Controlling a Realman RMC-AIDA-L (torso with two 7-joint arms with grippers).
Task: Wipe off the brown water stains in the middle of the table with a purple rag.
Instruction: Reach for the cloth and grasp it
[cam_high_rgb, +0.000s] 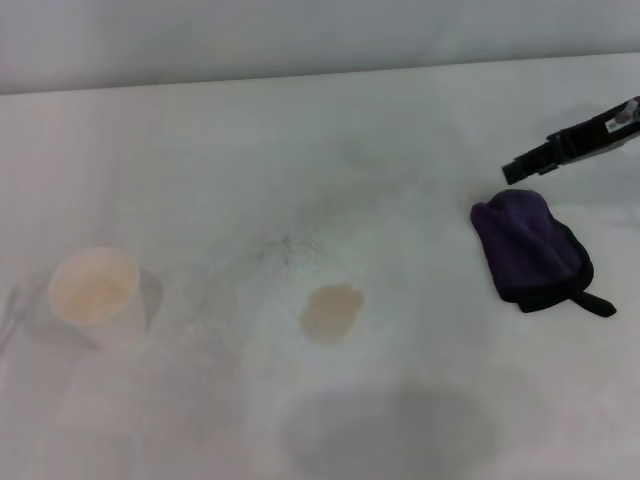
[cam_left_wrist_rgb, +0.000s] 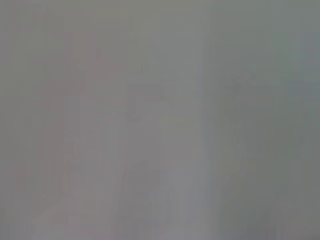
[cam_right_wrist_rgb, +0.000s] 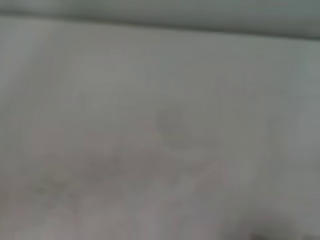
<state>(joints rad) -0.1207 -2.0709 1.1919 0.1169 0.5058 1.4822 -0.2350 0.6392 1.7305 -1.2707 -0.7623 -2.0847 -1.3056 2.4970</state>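
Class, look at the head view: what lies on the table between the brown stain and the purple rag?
Nothing: in the head view only bare table separates the brown stain from the purple rag.

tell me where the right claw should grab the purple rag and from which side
Probably the raised, bunched middle of the dark purple soft cloth, coming straight down from above: it lies bunched up on the white table, with no edge lifted. The thin black tab is a poorer hold. The right claw is just beyond it.
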